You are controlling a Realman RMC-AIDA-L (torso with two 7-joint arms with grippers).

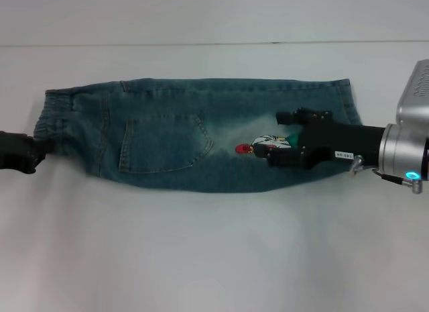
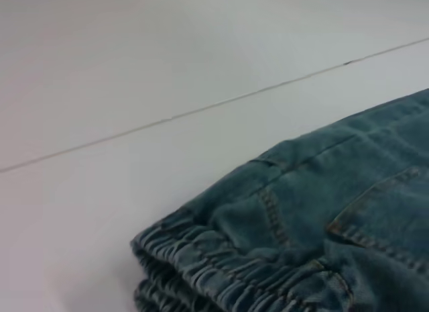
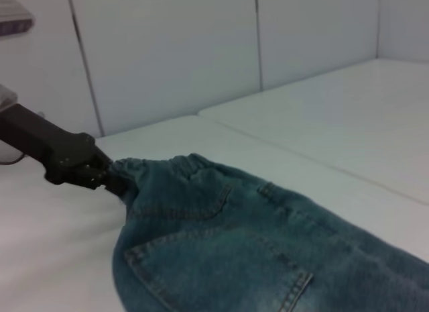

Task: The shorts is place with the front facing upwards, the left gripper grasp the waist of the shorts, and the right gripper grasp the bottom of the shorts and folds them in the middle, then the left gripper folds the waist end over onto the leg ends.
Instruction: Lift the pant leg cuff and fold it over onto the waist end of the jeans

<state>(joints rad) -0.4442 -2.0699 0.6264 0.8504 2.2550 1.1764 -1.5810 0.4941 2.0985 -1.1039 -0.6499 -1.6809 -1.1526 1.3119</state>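
Head view: folded blue-green denim shorts [image 1: 194,134] span the white tabletop [image 1: 214,258]. Left pincer [image 1: 37,153], nine o'clock, clamps the gathered waist [image 1: 57,117]; right pincer [image 1: 281,137] hovers, spread. Carry the waist level toward three o'clock.

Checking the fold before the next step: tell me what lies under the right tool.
The right tool hovers over the folded shorts, beside a cartoon print. Denim beneath its body is hidden. The left tool grips the waist.
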